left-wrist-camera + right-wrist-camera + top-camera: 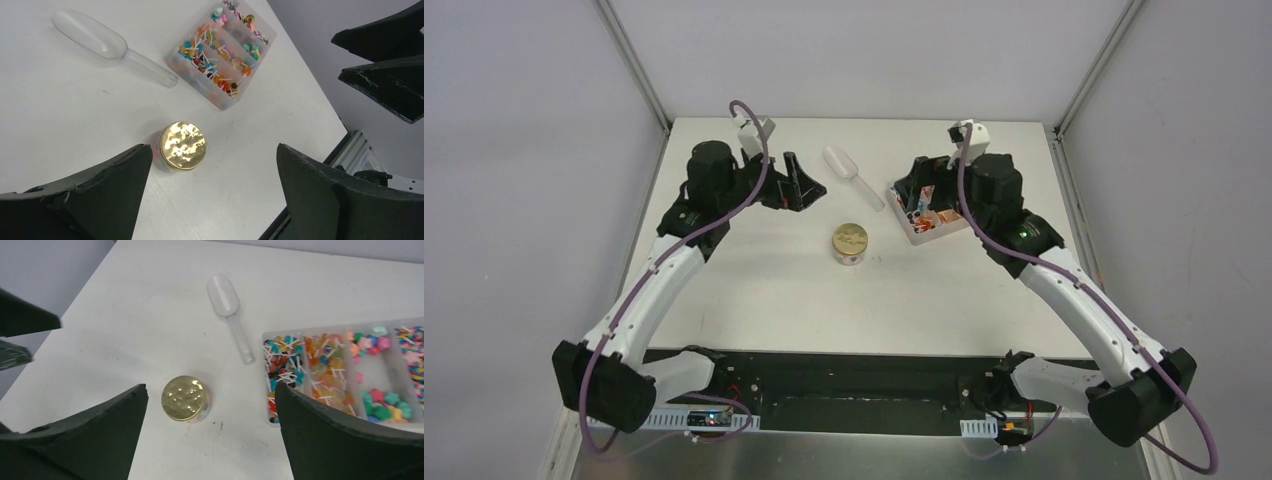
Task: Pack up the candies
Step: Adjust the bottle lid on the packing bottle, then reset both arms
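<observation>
Candies [934,220]: top view, in divided tray [911,236] right of centre on counter [754,280], partly hidden by right arm; right jaws high above, left jaws well apart toward upper left.
Left wrist view: candies top centre, tray's long axis diagonal, beyond gold-lidded jar [182,145]; left jaws spread, empty.
Right wrist view: candies at right edge, near lower-right finger [340,440]; right jaws spread, empty. Right arm nearer.

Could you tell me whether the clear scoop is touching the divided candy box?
Apart. The right wrist view shows a strip of bare table between the scoop at its handle tip and the candy box.
</observation>
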Controlling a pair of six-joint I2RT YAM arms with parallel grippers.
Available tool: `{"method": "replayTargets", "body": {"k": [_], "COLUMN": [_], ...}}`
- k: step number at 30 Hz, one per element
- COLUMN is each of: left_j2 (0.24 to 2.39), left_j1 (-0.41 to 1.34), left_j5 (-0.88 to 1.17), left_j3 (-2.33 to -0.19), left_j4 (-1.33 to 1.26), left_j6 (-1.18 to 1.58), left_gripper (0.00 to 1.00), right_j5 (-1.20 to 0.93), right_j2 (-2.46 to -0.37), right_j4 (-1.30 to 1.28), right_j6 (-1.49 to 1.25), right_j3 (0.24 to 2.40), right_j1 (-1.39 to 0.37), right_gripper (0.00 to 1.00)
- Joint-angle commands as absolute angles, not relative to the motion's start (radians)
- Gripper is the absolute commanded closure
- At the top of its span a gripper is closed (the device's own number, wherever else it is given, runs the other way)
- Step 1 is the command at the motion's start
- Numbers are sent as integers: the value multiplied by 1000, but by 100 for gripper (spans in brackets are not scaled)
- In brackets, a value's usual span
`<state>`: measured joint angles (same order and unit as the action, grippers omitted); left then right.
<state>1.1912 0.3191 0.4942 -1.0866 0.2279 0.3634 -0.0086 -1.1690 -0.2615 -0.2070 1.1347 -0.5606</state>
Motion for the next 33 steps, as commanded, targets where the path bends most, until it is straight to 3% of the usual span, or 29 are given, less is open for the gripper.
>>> {"method": "replayTargets", "body": {"k": [1,12,33], "left_j2": [1057,777,836], "left_j1": [313,313,313], "left_j5": [379,183,199], "left_j3": [-1102,-935,-859], "left_j4": [268,245,176], "left_j6": [320,298,318], "left_gripper": [1,1,1], "right_j5": [218,177,220], "right_j2": [-1045,-827,-839], "right_j4": [-295,-263,-258], "right_j6": [-165,-208,-214], "right_j3": [1111,941,925], "right_j1": [-558,-560,-558], "right_gripper": [0,0,0]}}
